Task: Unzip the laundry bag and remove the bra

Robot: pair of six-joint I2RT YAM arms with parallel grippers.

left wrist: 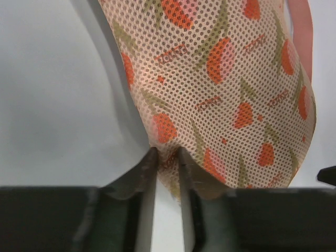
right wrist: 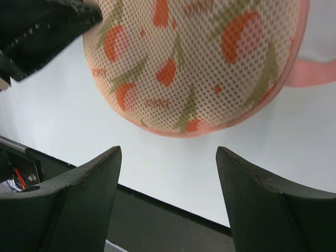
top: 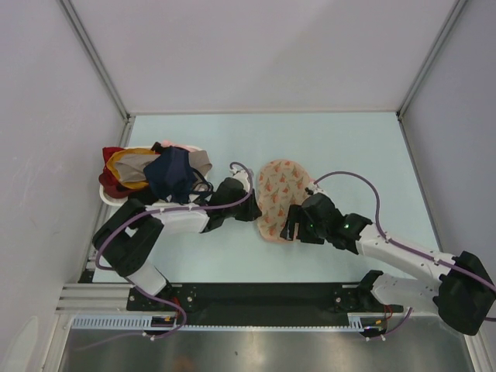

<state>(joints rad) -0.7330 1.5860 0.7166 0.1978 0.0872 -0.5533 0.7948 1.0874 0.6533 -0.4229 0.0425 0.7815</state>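
Laundry bag [top: 280, 194]: left claw [left wrist: 167, 157] pinching edge; right claw [right wrist: 168, 152] spread beside; garment heap [top: 155, 172] well apart.

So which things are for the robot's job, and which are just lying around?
For the job: laundry bag; left claw, pinching the bag's edge; right claw, open near the bag.
Just lying about: heap of navy, red and yellow clothes.
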